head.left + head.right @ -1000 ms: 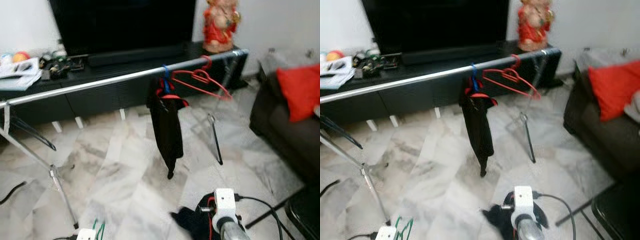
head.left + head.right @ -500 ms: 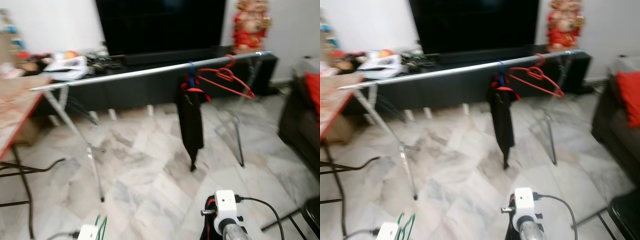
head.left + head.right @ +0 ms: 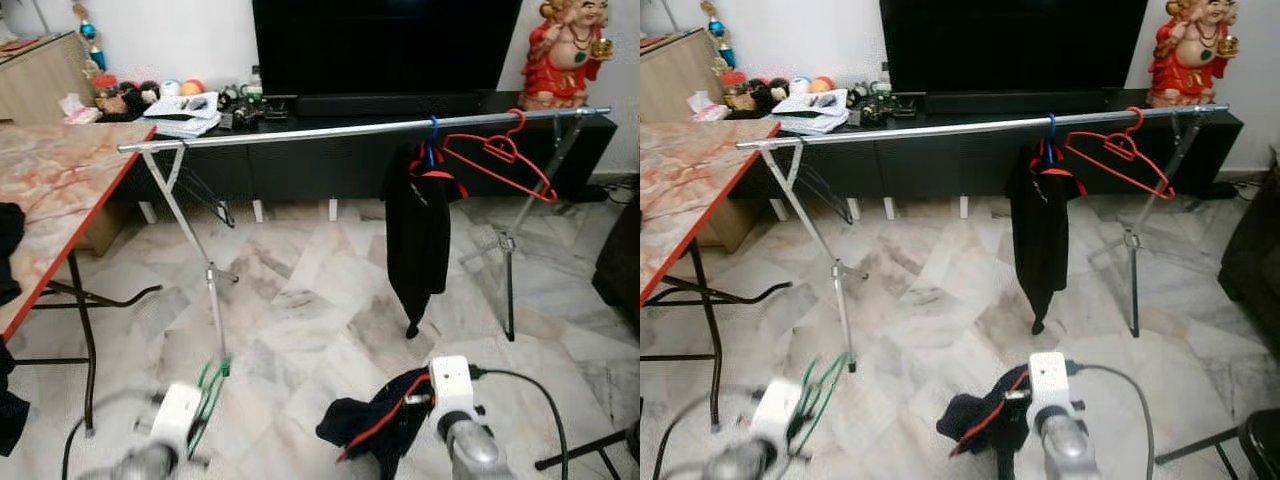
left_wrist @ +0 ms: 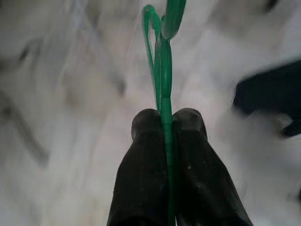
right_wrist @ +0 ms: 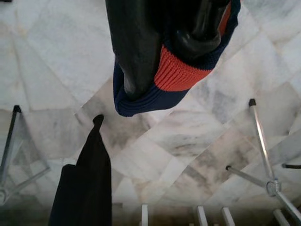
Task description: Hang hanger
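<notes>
Marble floor (image 3: 300, 310) spreads across the middle of the frame before us, with a black TV cabinet (image 3: 330, 150) and a large dark screen (image 3: 385, 45) along the far wall at the top. A silver clothes rail (image 3: 330, 131) runs from the left to the upper right, standing on slanted metal legs. Right of centre on the rail, a black garment (image 3: 418, 235) hangs from a blue hook, and just beside it on the right hangs a bare red hanger (image 3: 495, 160). A red figurine (image 3: 565, 50) stands on the cabinet in the upper right corner. At the left edge we see a marble-patterned worktop (image 3: 55, 190) with a red rim.

Our left gripper (image 4: 165, 123) sits low in the lower left of the frame, its fingers (image 4: 143, 160) pressed together on the thin shaft of a green hanger (image 4: 162, 61), whose hook loops out beyond the tips above the floor. Seen from the head, the green hanger is in the lower left, well apart from the rail.

Our right gripper (image 5: 164, 70) is at the bottom, right of centre; its fingers (image 5: 134, 52) are wrapped in a dark cloth with a red band (image 5: 176, 75), pinching it. That dark cloth with red trim (image 3: 375, 425) bunches below the wrist.
</notes>
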Available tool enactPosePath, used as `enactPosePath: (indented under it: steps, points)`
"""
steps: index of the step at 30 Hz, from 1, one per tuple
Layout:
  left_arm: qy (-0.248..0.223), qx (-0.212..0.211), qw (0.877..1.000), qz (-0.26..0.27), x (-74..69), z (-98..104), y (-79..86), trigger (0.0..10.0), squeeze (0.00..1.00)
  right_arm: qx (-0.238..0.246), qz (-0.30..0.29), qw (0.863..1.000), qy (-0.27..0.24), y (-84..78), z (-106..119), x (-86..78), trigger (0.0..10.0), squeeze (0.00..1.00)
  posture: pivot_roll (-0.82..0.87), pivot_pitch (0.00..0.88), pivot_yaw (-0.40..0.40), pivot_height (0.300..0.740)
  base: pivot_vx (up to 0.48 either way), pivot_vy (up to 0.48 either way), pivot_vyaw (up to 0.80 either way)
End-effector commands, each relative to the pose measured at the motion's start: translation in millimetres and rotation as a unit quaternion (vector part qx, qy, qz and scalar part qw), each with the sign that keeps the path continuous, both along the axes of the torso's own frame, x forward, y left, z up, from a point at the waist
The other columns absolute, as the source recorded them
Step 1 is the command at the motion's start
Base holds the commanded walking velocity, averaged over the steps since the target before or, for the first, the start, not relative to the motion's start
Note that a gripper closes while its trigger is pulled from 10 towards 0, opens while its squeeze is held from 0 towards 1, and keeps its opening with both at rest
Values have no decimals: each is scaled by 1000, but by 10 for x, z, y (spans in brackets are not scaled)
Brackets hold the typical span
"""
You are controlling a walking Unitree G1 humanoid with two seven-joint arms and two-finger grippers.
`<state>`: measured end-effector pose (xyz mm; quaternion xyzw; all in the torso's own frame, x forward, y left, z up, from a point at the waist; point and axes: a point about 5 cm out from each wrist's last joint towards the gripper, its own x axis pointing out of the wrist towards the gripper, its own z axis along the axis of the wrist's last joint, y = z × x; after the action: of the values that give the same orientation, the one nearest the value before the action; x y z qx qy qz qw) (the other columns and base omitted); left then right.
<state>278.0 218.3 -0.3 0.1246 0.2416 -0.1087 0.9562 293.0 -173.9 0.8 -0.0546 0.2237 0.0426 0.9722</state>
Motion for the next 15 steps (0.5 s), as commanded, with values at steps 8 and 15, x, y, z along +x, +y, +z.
enactPosePath:
  steps: [8, 15]
  points:
    - [91, 31, 928, -360, 78, 288, -379, 10000, 0, -21, 26, 999, 10, 19, 153, 197, 10000, 0, -20, 9, 39, 740, 0, 0, 0]
    - [129, 28, 863, -487, 44, 577, -602, 10000, 0, -39, 25, 999, -1, -36, 320, 347, 10000, 0, -31, 8, 40, 740, 0, 0, 0]
